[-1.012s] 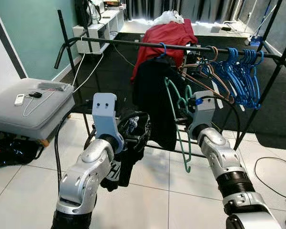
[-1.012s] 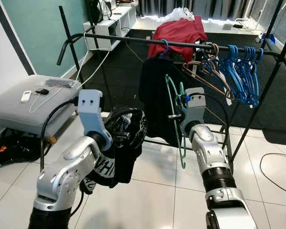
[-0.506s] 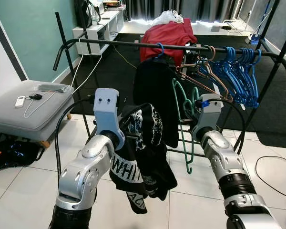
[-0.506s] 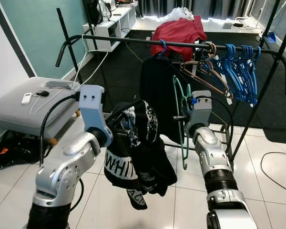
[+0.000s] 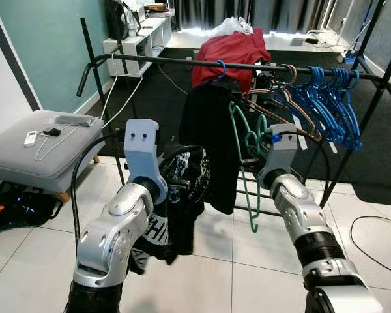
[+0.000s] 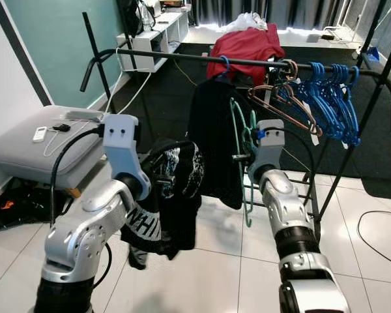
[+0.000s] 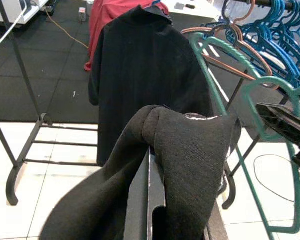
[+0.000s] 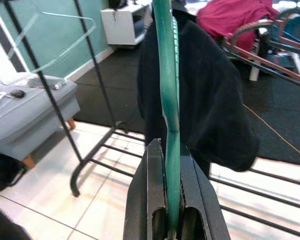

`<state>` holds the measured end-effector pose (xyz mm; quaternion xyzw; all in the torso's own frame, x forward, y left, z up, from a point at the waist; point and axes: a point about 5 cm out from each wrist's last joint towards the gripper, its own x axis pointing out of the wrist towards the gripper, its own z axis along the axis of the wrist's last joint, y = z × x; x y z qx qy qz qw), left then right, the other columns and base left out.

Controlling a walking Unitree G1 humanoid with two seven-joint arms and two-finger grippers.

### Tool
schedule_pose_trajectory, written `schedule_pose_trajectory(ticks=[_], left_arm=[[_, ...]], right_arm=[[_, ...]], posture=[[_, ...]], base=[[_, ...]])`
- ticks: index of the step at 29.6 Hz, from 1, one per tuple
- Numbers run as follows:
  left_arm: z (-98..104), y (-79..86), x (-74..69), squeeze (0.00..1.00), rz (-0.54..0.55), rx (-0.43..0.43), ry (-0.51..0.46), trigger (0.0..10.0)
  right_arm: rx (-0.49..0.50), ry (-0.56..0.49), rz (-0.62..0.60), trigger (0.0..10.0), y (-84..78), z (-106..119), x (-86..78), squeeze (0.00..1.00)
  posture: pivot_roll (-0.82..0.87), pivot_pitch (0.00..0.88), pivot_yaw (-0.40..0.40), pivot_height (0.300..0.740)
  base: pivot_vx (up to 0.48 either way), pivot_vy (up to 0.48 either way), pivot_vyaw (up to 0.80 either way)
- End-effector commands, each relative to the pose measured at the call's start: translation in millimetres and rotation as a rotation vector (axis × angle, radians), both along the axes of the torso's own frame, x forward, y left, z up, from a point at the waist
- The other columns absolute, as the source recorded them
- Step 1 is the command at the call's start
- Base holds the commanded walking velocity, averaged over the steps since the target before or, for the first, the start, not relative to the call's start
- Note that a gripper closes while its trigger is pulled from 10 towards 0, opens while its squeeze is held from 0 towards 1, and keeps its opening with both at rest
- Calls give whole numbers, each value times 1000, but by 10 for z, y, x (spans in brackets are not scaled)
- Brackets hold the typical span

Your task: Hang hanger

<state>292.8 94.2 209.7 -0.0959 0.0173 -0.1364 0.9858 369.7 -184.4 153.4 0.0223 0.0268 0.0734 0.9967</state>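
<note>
black shirt (image 7: 190, 165) hides the left gripper's fingers (image 7: 145, 200)

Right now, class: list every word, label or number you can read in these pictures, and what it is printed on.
"WHI": white letters, cut off by folds, on the black garment draped over the left claw.
Other white print higher on that garment: too crumpled to read.
Nothing else is legible.

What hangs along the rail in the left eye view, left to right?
Black jacket on a blue hook → green hanger held by the right gripper → brown hangers → blue hangers.
</note>
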Motion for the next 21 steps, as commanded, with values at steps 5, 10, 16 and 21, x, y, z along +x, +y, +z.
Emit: schedule_pose_trajectory(ticks=[5, 10, 16, 21], left_arm=[[73, -97, 63, 0, -41, -9, -24, 10000], [34, -144, 47, 0, -44, -15, -10, 10000], [-86, -151, 118, 0, -50, 25, 35, 10000], [-116, -109, 223, 0, -53, 81, 44, 10000]], right_arm=[[8, -7, -12, 10000, -83, 40, -17, 0], [-4, 7, 42, 10000, -7, 47, -32, 0], [-36, 36, 115, 10000, 214, -94, -140, 0], [-58, 56, 114, 10000, 215, -158, -169, 0]], posture=[[126, 0, 18, 740], [87, 0, 18, 740], [24, 0, 44, 740], [-41, 0, 87, 740]], base=[[0, 0, 0], [0, 0, 0], [0, 0, 0], [0, 0, 0]])
